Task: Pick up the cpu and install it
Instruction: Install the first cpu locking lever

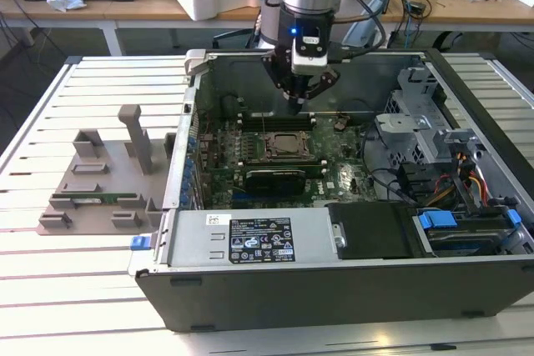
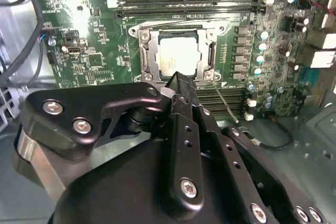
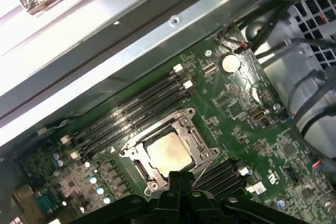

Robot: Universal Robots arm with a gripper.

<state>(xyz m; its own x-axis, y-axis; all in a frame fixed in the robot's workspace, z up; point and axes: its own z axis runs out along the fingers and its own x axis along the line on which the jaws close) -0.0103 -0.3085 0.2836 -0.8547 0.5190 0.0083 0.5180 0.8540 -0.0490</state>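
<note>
Inside the open grey sheet-steel computer case (image 1: 334, 281), a green circuit board (image 2: 89, 61) lies flat, and at its middle sits a bright hinged steel socket frame (image 2: 147, 51). The cpu (image 2: 176, 56), a flat square chip with a pale matte metal top, lies level within that frame, its four edges parallel to the frame's rails (the first wrist view shows it the same way (image 3: 167, 153)). The black metal gripper (image 2: 181, 80) hangs just above one edge of the socket frame, apart from the chip, its two slim fingers pressed together with nothing between them. Long black plastic memory slots (image 3: 136, 114) run beside the socket frame on two opposite sides, leaving open air straight above it. Beyond the farther row of slots from the gripper stands the case's folded steel wall (image 3: 157, 35), smooth and riveted. A round silver coin cell (image 3: 230, 63) sits on the board near that wall, well apart from the socket frame. Outside the case, to the exterior view's left of the socket frame, a grey moulded fixture tray (image 1: 100, 181) rests on a white slatted table (image 1: 83, 289).
</note>
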